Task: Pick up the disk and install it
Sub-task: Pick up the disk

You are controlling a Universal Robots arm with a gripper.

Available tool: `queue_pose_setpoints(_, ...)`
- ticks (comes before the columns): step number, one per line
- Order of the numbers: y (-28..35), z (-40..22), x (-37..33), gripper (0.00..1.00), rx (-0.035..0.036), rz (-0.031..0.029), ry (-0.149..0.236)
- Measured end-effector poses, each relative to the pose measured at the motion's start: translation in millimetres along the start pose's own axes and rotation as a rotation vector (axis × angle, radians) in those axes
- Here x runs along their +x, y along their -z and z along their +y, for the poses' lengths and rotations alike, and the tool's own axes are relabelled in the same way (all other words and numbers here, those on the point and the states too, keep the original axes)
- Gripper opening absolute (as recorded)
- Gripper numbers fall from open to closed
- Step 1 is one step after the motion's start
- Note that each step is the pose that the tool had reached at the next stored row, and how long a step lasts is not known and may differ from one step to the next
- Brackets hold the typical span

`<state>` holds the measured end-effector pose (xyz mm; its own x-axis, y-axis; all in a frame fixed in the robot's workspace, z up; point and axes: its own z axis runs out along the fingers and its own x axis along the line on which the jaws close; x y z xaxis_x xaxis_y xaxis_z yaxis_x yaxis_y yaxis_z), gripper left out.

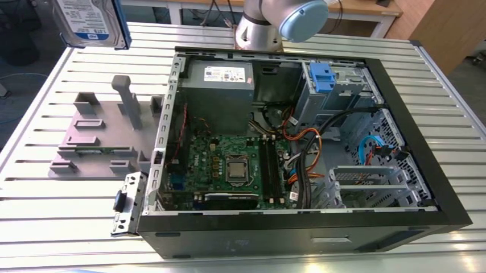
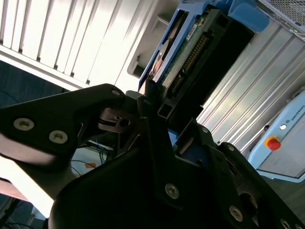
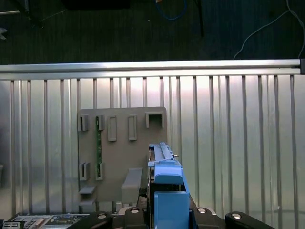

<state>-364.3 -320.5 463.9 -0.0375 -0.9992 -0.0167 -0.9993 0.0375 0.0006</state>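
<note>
I have the pincer (image 2: 153, 109) pinching the disk (image 1: 90, 23) by one end. It hangs above the tabletop (image 1: 45, 222), over the stand (image 1: 99, 133), at about 10 o'clock from the case (image 1: 304, 236). Its long axis runs straight out from the pincer, and the free end points down at the stand. My worry is that, gripped at one end, it could pivot or slip. A tilted disk would then snag the case wall or the cables (image 1: 304, 136) beside the cage (image 1: 334, 85).
</note>
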Motion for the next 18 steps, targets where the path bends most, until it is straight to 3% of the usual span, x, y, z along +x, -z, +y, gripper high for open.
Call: queue_pose_setpoints(18,0.0,-11.3,-0.4,0.36,0.0,0.0005,0.0)
